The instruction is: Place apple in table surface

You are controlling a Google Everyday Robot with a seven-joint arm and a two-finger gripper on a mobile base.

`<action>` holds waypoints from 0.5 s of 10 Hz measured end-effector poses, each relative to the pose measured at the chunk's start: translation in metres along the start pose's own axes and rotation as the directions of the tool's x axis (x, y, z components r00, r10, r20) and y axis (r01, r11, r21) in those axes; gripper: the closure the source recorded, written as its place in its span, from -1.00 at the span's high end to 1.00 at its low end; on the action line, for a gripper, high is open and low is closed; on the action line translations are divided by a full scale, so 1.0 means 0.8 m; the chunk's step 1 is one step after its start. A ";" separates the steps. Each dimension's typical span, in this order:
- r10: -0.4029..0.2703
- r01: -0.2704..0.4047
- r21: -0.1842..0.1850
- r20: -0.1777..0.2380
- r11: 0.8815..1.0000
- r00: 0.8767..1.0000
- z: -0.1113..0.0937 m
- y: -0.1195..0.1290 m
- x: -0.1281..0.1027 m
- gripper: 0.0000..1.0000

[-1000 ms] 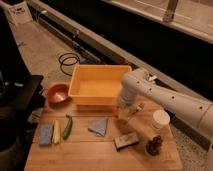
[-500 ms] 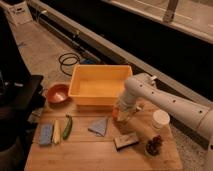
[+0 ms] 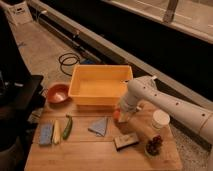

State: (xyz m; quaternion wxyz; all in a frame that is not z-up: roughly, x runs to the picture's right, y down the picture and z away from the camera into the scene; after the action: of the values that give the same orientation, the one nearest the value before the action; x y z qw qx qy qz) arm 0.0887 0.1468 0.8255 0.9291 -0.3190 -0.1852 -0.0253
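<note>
While lowered beside the yellow bin [image 3: 99, 86], found gripper [image 3: 121, 116] touching round apple [image 3: 116, 114]; grasp indiscernible. Noted open slatted wooden table surface [image 3: 85, 150] ahead.

Looks like a lab/test space inside an office-type building, not a home. Evidence: speckled hard floor [image 3: 47, 47], black cable coiled loose on it [image 3: 70, 62], long dark low wall or ledge [image 3: 150, 47] running diagonally behind. A light brown wooden slatted table top [image 3: 100, 150] is set out like a test bench: big yellow-orange plastic bin [image 3: 99, 87], orange-red bowl [image 3: 57, 93], blue sponge [image 3: 46, 134], green vegetable [image 3: 67, 127], dark purple grape bunch [image 3: 154, 145], white cup [image 3: 160, 120]. White robot arm reaches over the table; its gripper [image 3: 121, 116] sits low just right of the bin's front, at the small orange-red apple [image 3: 116, 114].
</note>
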 end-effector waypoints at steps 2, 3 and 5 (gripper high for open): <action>0.004 -0.004 0.001 -0.002 1.000 1.000 -0.001 0.001 0.002 0.39; 0.005 -0.005 0.001 -0.003 1.000 1.000 -0.002 0.002 0.002 0.39; 0.004 -0.004 0.000 -0.002 1.000 1.000 -0.001 0.002 0.001 0.39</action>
State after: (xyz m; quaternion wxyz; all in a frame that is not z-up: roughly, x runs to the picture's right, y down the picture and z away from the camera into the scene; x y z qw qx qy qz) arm 0.0902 0.1472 0.8244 0.9295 -0.3191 -0.1835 -0.0238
